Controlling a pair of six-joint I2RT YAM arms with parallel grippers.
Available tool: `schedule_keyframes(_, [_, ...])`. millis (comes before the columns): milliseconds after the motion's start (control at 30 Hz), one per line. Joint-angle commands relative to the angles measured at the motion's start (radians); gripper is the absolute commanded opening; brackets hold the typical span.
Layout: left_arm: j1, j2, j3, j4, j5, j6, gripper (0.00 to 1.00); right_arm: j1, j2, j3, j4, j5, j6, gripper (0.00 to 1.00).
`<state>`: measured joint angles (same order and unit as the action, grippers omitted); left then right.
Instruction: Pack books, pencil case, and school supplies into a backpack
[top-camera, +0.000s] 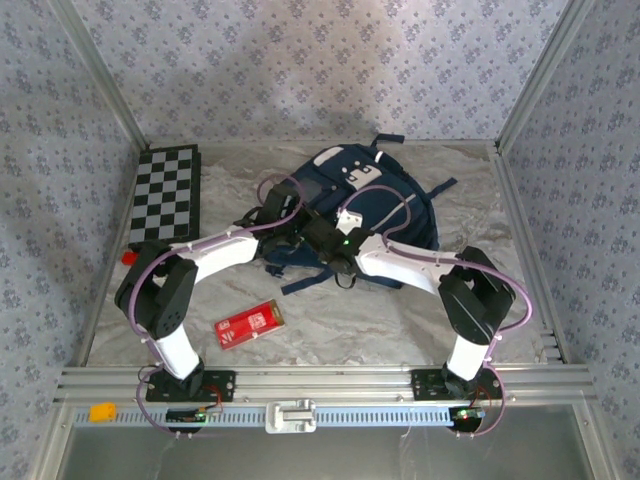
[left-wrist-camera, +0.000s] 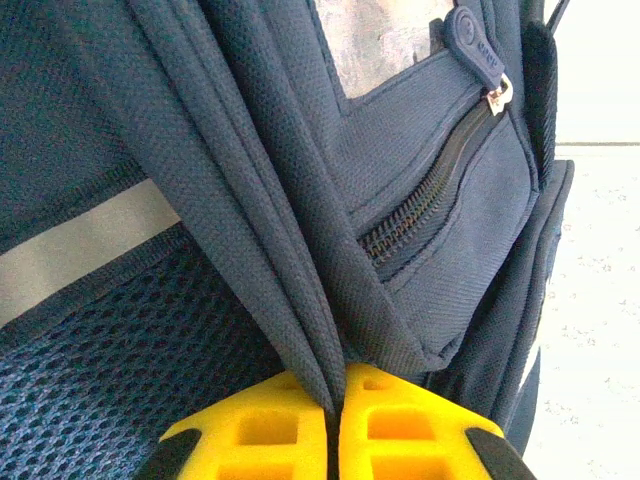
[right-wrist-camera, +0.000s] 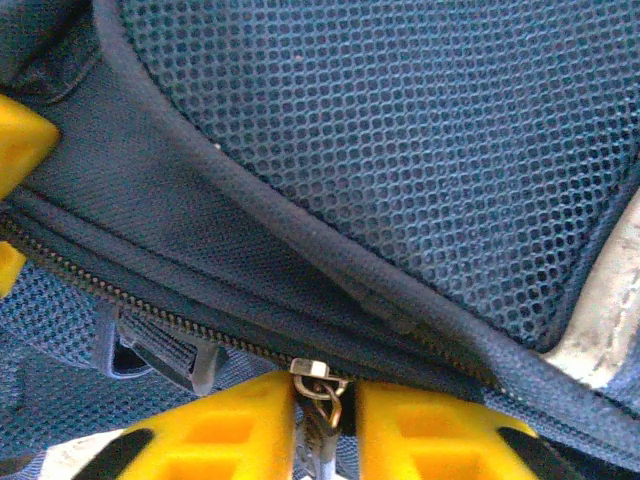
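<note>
At mid-table toward 12 o'clock | navy blue fabric backpack (top-camera: 395, 205) lies on marbled grey table (top-camera: 400, 320) | left gripper (left-wrist-camera: 335, 400): jaws together, pinching a fold of the backpack's fabric | right gripper (right-wrist-camera: 325, 378): jaws clamped on metal zipper pull (right-wrist-camera: 320, 390) | flat red rectangular pencil case (top-camera: 250, 323) at the backpack's 7 o'clock, apart

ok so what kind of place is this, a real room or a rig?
Most likely a lab test cell, not a real room: an aluminium frame boxes in the marble-look tabletop, and wallpapered panels stand in as walls on three sides.
</note>
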<state>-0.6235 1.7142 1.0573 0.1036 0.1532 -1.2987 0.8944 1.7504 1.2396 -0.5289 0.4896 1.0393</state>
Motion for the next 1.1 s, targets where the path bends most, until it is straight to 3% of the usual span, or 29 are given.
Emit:
schedule_keyframes(0, [0.004,-0.061,-0.007,0.029,0.047,0.022,0.00,-0.009,0.023,0.041,-0.024,0.034,-0.003,0.17])
schedule_keyframes(267, [0.061,-0.037,0.004,0.032,0.062,0.046,0.00,0.014,-0.048,0.011,-0.117,0.072,-0.037,0.02])
schedule_keyframes(633, [0.175,0.118,0.182,0.004,0.100,0.105,0.00,0.018,-0.240,-0.125,-0.288,-0.027,-0.125,0.00])
schedule_keyframes(900, [0.190,0.192,0.286,-0.028,0.174,0.212,0.00,0.015,-0.220,-0.114,-0.099,-0.178,-0.281,0.00])
schedule_keyframes(967, [0.201,0.165,0.262,-0.028,0.213,0.224,0.10,0.017,-0.192,-0.085,-0.050,-0.196,-0.296,0.00])
schedule_keyframes(1067, [0.209,0.043,0.123,0.026,0.185,0.213,0.30,0.006,-0.184,-0.091,0.014,-0.232,-0.303,0.00])
